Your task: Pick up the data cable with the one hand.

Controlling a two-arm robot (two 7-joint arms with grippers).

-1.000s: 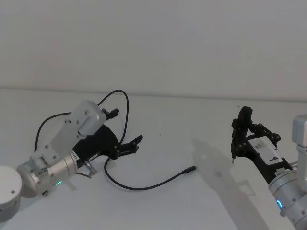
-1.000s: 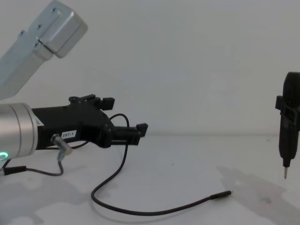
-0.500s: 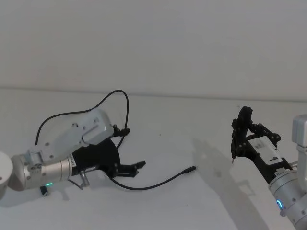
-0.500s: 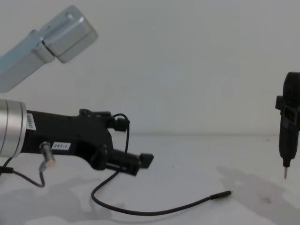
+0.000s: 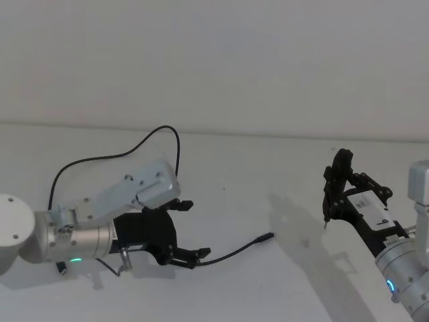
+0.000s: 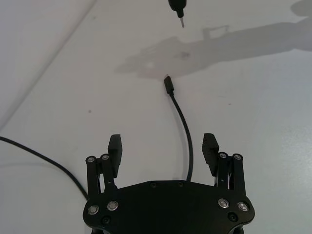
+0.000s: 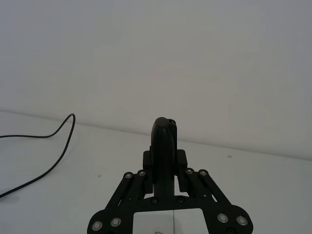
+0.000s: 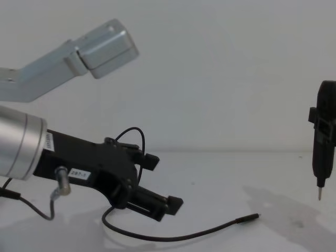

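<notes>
Currently working: black angular two-finger left gripper point(image 6: 162, 141), fingers spread wide, low over the white tabletop point(image 5: 221, 174).
Doing it well: probably centre on the long thin black data cable point(image 6: 185, 127), descend, close gently.
Cable position: flat on the tabletop, running between the spread fingers, off-centre; slim plug point(image 6: 168, 84) ahead.
Idle arm: right gripper point(image 7: 165, 163), well apart, clamped on dark pen-shaped tool point(image 7: 165, 134).

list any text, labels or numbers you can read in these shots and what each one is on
"297-1", as far as it can be made out: small white label on the left gripper, chest view.
Unreadable: white label on the right gripper, which holds a pen-shaped tool; its dark marks are too small.
Nothing else is legible.
</notes>
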